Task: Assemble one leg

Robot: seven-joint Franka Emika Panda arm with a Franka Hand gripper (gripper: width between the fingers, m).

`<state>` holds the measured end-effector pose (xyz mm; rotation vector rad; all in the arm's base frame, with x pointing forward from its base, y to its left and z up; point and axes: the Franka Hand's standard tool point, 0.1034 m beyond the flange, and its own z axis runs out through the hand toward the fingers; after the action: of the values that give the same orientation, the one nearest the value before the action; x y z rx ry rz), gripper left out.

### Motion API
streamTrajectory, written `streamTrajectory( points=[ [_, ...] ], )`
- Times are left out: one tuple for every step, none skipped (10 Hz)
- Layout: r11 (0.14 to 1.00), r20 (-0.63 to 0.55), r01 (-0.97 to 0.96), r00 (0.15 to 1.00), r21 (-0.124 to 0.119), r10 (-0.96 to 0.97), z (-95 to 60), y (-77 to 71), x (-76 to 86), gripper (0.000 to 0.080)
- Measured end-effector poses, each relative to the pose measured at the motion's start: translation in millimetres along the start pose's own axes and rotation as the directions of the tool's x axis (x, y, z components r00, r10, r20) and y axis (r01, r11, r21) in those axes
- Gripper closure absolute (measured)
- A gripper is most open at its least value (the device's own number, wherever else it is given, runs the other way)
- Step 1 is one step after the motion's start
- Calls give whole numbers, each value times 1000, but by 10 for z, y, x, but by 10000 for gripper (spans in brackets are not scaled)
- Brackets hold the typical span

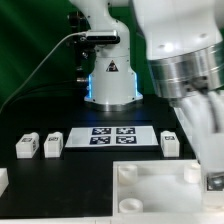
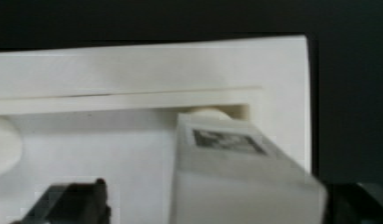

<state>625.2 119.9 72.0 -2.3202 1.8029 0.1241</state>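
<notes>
Black table (image 1: 70, 172) runs under everything in the exterior view. The marker board (image 1: 113, 137) lies flat at its middle, and the arm (image 1: 185, 60) looms blurred over that view's right side, hiding what is behind it.

In the wrist view the leg (image 2: 232, 150) stands upright at a corner of the white tray-like piece (image 2: 99, 80). Its far end is at a round socket (image 2: 213, 112), where a long groove ends; how deep it sits cannot be made out.

The gripper (image 2: 214, 198) straddles the leg with its jaws apart. One dark finger (image 2: 72, 200) stands clear of the leg, and the other is cut off at the picture's edge (only a dark sliver shows).

In the exterior view a pair of like blocks (image 1: 52, 145) stands off the marker board's end toward that view's left, and another block (image 1: 170, 143) stands just beside its other end. A white shape (image 1: 3, 180) is cropped at the exterior view's left edge, too little of it showing to name.
</notes>
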Motion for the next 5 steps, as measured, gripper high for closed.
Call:
streamTrajectory(
  points=[
    [981, -9, 192, 981, -15, -192, 3, -2, -30, 162],
    [917, -4, 395, 918, -48, -396, -8, 4, -90, 152],
    [879, -3, 474, 880, -46, -475, -9, -5, -83, 152],
    [840, 1, 541, 841, -47, -541, -7, -2, -74, 151],
    [730, 7, 681, 732, -62, -681, -13, 4, -55, 151]
  ],
)
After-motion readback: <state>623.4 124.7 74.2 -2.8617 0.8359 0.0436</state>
